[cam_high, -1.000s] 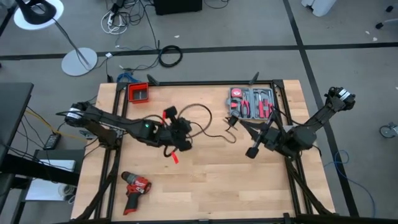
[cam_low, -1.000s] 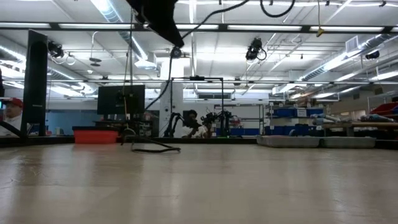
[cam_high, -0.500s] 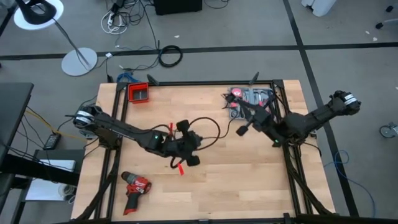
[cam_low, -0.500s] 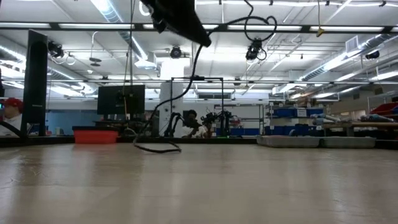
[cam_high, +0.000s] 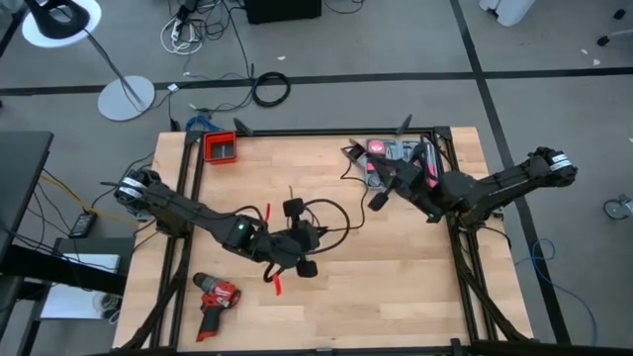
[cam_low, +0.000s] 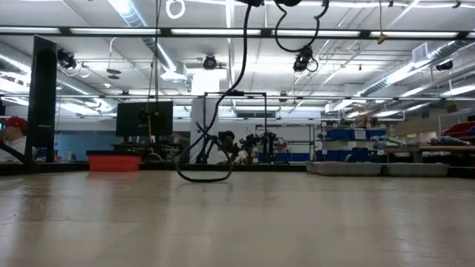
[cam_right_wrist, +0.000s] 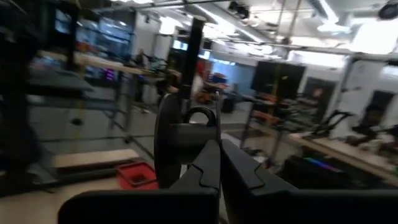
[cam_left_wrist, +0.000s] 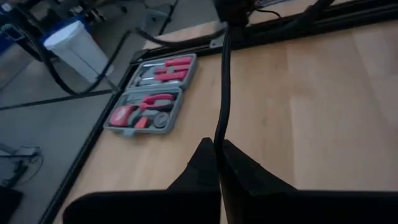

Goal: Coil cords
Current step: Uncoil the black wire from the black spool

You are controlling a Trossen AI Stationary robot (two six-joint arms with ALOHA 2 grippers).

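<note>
The thin black cord point(cam_high: 334, 206) arcs over the middle of the table, strung between both grippers. My left gripper point(cam_high: 315, 239) is shut on it above the table's middle. My right gripper point(cam_high: 377, 201) is shut on its dark plug end, just short of the tool kit. In the low view the cord point(cam_low: 243, 67) drops from above the picture, and its lower loop point(cam_low: 204, 176) rests on the tabletop. A slack bight point(cam_low: 297, 26) sags beside it. In the left wrist view the cord point(cam_left_wrist: 224, 74) runs straight ahead from my fingers. My left gripper pinches the cord partway along its length point(cam_left_wrist: 218, 138) between its two fingers, slanting down toward the table's far right. The cord leaves the fingertips running forward and up; another stretch hangs down to the loop on the table. My right gripper pinches the cord's plug end, a round dark piece point(cam_right_wrist: 177, 140), between its two fingers, which lie about level. The plug is lifted clear of the table.
A red drill point(cam_high: 216, 297) lies near the front left. A red bin point(cam_high: 221, 147) sits at the far left corner and an open tool kit point(cam_high: 401, 163) at the far right. A thicker black cable ring point(cam_high: 270, 89) lies on the floor beyond the table.
My left gripper has carried the cord toward the table's right and near edges, still shut. My right gripper has swung toward the far edge, near the tool kit, still shut on the plug end. The cord's hanging stretch and its loop on the table have been drawn rightward.
</note>
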